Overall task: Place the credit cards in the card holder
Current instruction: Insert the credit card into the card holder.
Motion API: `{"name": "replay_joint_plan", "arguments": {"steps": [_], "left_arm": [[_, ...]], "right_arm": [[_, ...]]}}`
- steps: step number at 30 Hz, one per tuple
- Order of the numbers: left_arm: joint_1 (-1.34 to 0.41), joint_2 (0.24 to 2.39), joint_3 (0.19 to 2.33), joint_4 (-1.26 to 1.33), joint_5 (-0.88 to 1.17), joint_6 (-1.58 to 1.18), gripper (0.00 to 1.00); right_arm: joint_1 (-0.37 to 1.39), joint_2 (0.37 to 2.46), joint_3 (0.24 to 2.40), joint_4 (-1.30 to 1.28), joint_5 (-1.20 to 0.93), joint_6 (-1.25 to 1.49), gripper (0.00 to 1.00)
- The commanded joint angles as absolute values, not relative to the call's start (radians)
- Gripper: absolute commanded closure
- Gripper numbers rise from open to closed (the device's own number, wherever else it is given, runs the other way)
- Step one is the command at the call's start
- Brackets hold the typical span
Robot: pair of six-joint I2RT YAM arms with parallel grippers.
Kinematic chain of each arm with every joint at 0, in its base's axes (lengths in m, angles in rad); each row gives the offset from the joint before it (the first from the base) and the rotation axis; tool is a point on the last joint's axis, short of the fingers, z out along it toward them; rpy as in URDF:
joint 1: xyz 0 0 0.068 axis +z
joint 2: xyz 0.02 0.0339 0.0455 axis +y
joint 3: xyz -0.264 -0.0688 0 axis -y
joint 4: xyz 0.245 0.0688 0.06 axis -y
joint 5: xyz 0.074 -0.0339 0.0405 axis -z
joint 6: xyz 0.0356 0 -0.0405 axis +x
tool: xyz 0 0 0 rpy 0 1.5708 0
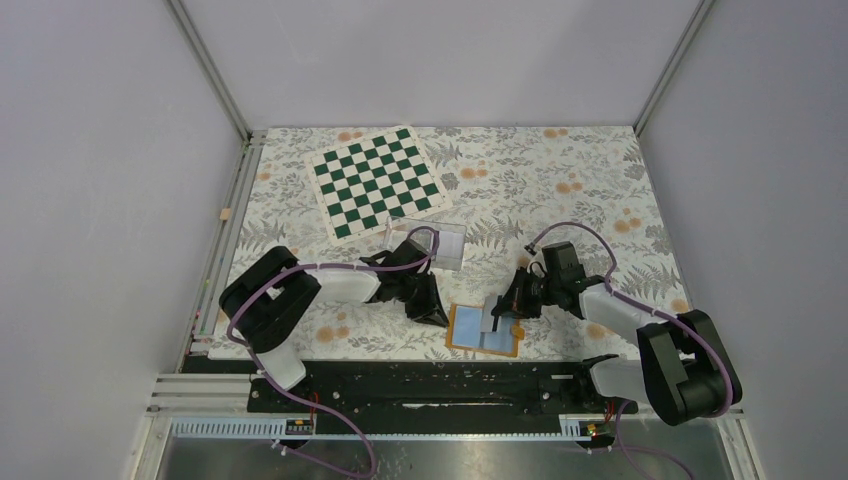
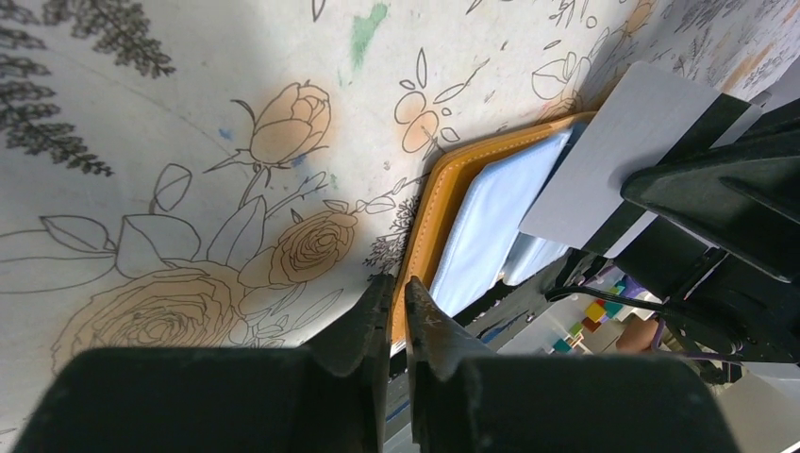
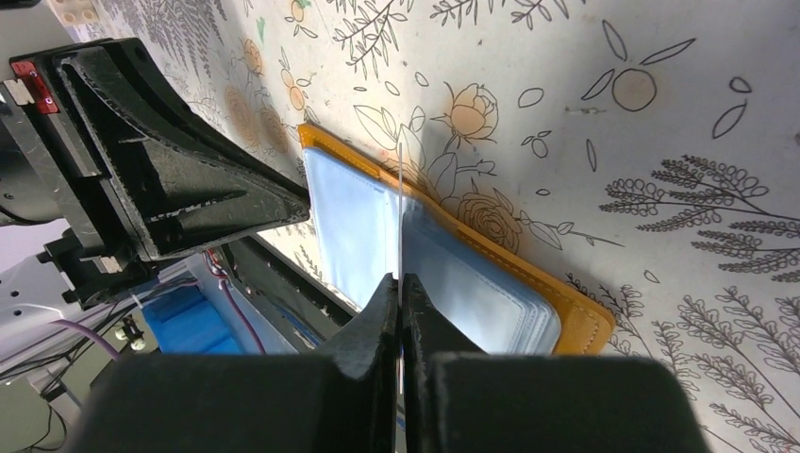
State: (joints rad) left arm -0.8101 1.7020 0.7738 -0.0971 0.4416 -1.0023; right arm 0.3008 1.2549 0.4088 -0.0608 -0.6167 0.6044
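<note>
Card holder (image 1: pixel 470 332) lies open on table (image 1: pixel 580 190) near front edge, blue inside up. Right pincer (image 3: pixel 400 283) clenched on credit card (image 2: pixel 613 160), card on edge over holder's middle. Left pincer (image 2: pixel 397 288) at orange rim — jaws nearly together, cannot tell if gripping. Behind: clear box (image 1: pixel 440 240), chessboard (image 1: pixel 377 180) — box partly hidden by left arm.
</note>
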Motion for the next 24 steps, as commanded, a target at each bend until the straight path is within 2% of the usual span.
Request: {"name": "replay_joint_plan", "arguments": {"steps": [1, 20, 24], "left_arm": [[-0.814, 1.737, 0.766, -0.112, 0.372, -0.995, 0.90], [-0.822, 1.735, 0.746, -0.110, 0.368, -1.021, 0.92], [-0.824, 1.735, 0.743, -0.110, 0.372, -1.030, 0.96]], "right_arm": [[0.298, 1.230, 0.411, -0.050, -0.640, 0.615, 1.00], [0.299, 1.332, 0.320, 0.161, -0.730, 0.722, 1.00], [0.298, 1.360, 0.305, 0.208, -0.750, 0.743, 1.00]]}}
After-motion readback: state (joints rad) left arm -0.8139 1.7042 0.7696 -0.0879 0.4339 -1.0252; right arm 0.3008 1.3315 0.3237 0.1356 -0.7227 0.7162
